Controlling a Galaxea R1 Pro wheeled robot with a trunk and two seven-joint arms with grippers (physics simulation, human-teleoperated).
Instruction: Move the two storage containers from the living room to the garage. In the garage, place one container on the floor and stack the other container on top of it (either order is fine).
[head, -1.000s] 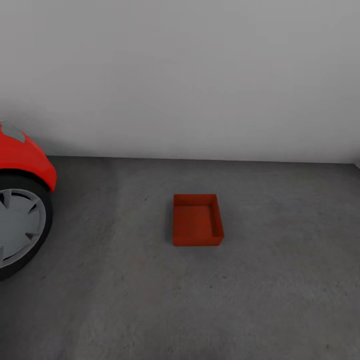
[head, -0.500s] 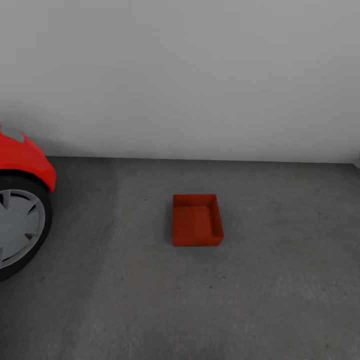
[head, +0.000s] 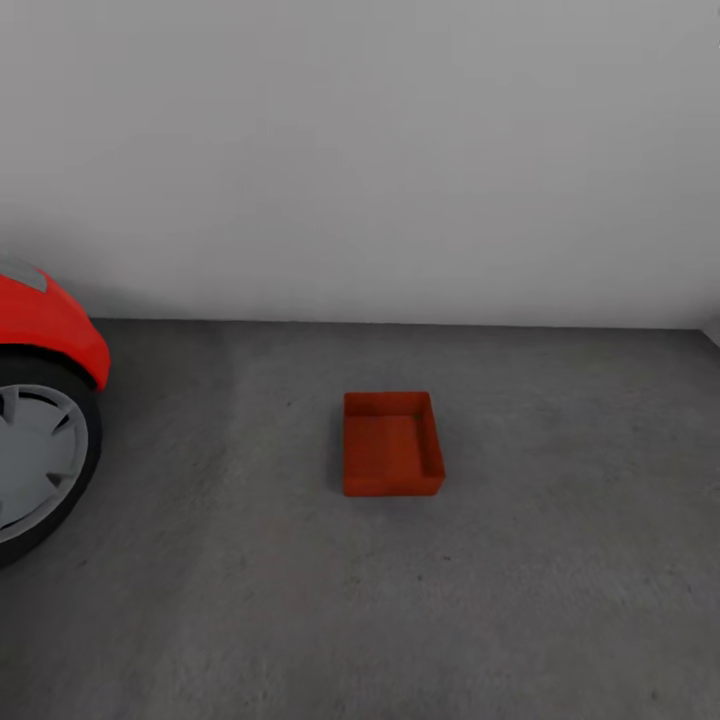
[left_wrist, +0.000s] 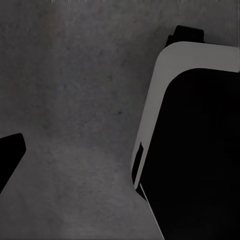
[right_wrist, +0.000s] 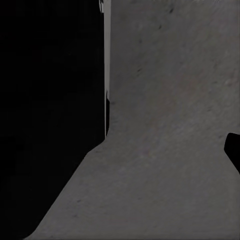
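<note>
One orange-red rectangular open-top plastic storage container (head: 392, 443) sits on the smooth dark grey concrete floor (head: 560, 560) of the garage, about midway across the head view. At the far left edge stands the front of a glossy red car (head: 45, 320), its rounded fender curving over a black tyre with a grey spoked wheel (head: 30, 460). Bare floor, lightly mottled, separates the wheel from the container, which lies well apart from it. The container's walls are plain and flat, its inside holds nothing, and it rests squarely, short of the plain white wall (head: 400, 150) that meets the floor in a straight line farther off. More open floor runs right of the container and nearer. Both wrist views look down on the same grainy concrete beside dark robot bodywork; whether either gripper's jaws are open or closed cannot be told.
</note>
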